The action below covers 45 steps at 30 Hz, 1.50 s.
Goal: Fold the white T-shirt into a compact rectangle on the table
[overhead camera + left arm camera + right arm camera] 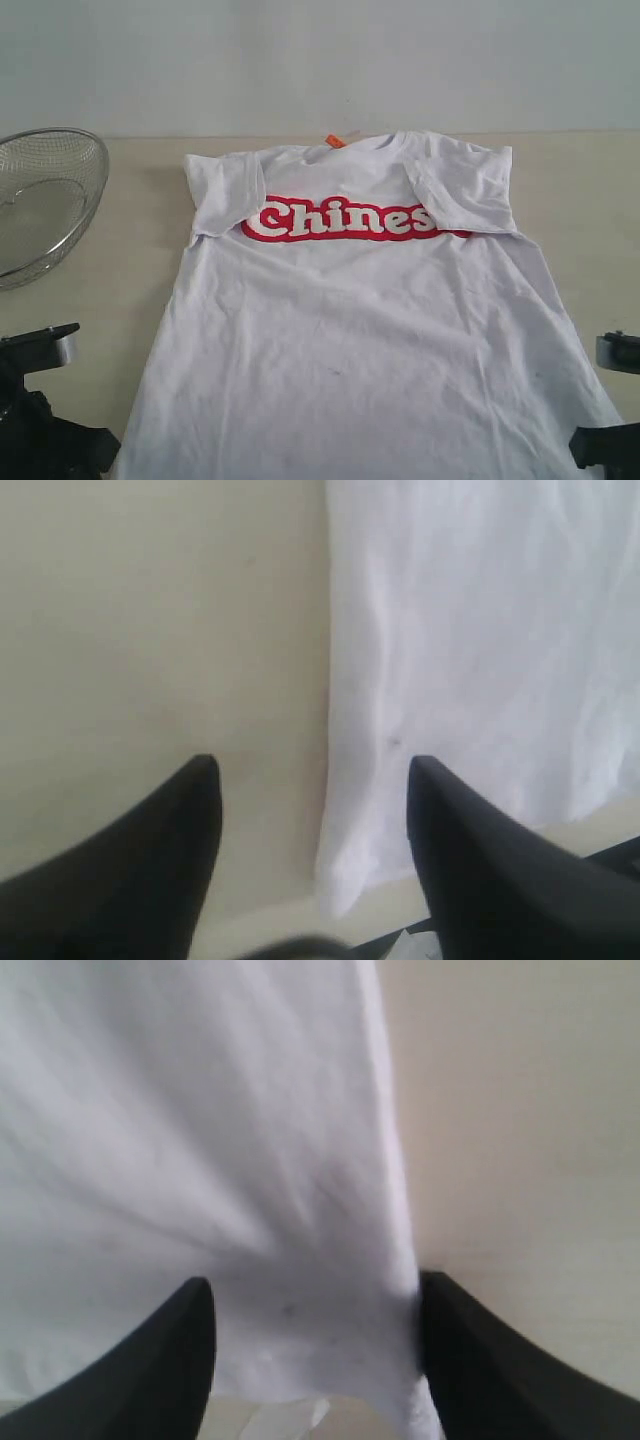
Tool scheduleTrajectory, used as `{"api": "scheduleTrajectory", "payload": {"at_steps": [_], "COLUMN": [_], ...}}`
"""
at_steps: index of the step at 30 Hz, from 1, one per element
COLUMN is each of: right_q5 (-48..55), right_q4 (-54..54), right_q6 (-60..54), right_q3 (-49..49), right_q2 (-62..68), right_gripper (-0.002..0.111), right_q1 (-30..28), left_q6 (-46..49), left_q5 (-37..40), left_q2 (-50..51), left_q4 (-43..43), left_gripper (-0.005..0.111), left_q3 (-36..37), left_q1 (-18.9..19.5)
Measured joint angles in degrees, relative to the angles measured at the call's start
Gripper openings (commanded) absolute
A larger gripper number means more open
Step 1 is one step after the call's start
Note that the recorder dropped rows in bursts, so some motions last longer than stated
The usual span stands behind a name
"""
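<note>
White T-shirt [370,340] limp, light, flat on bench [110,290]; grab hem corners, lower frame. Left fingers [150,860], right fingers [150,1360] wide open, empty.

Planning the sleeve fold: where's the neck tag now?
In the exterior view, the tag sits at the far collar edge of the shirt, just beyond the red lettering.

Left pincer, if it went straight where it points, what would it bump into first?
Probably the white T-shirt: its side edge lies between the tips of the open left pincer, with the table beneath. How far away is hard to tell.
</note>
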Motion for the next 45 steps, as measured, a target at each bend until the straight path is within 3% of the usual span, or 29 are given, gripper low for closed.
{"api": "scheduleTrajectory", "payload": {"at_steps": [6, 9, 16, 21, 45], "right_q5": [0.21, 0.21, 0.34, 0.44, 0.61], "right_q4": [3.48, 3.59, 3.37, 2.98, 3.09], "right_q6": [-3.49, -3.82, -4.37, -4.84, -5.32], "right_q3": [0.00, 0.00, 0.00, 0.00, 0.00], "right_q2": [0.00, 0.00, 0.15, 1.09, 1.09], "right_gripper": [0.052, 0.034, 0.033, 0.000, 0.000], "right_q1": [0.00, 0.00, 0.00, 0.00, 0.00], "left_q6": [0.00, 0.00, 0.00, 0.00, 2.42], "left_q5": [0.00, 0.00, 0.00, 0.00, 1.64], "left_q2": [0.00, 0.00, 0.00, 0.00, 2.20], "left_q4": [0.00, 0.00, 0.00, 0.00, -2.02], "left_gripper": [0.053, 0.053, 0.053, 0.053, 0.053], "left_q3": [0.00, 0.00, 0.00, 0.00, 0.00], "left_q1": [0.00, 0.00, 0.00, 0.00, 0.00]}}
